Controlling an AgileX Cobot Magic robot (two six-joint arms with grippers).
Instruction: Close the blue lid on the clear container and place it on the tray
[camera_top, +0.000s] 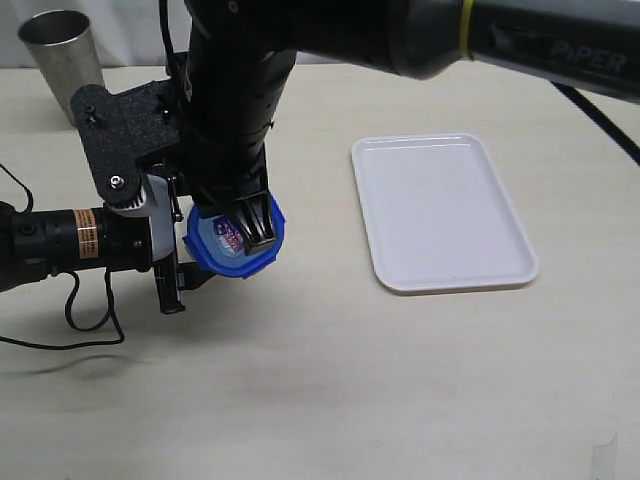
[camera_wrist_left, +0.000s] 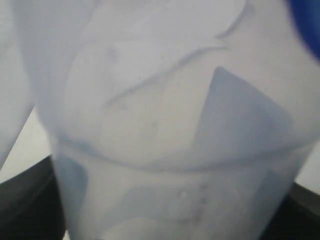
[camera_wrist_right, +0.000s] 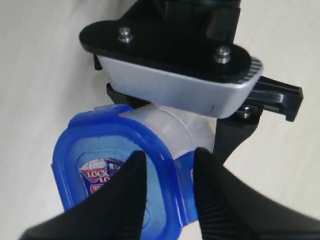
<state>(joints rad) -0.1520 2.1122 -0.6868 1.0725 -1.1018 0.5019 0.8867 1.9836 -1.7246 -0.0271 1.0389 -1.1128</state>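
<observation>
The blue lid (camera_wrist_right: 95, 150) is glossy plastic, the clear container (camera_wrist_left: 165, 150) cloudy plastic, the tray (camera_top: 440, 215) smooth white plastic.

Robot lab bench, by the look of it. I am working over a bare, pale wood-grain tabletop (camera_top: 320, 400). My right arm (camera_top: 520, 40), dark and carrying PiPER lettering, is stretching across from the right. My left arm (camera_top: 50, 240) is lying low along the table, wearing an orange sticker beside a bolted black bracket (camera_top: 110, 130). A black cable (camera_top: 598, 122) is trailing loose over the surface. Only props are sitting out: a white tray (camera_top: 440, 210) and a grey metal cup (camera_top: 62, 55). A plain pale backdrop (camera_top: 135, 30) is closing off the rear.
</observation>
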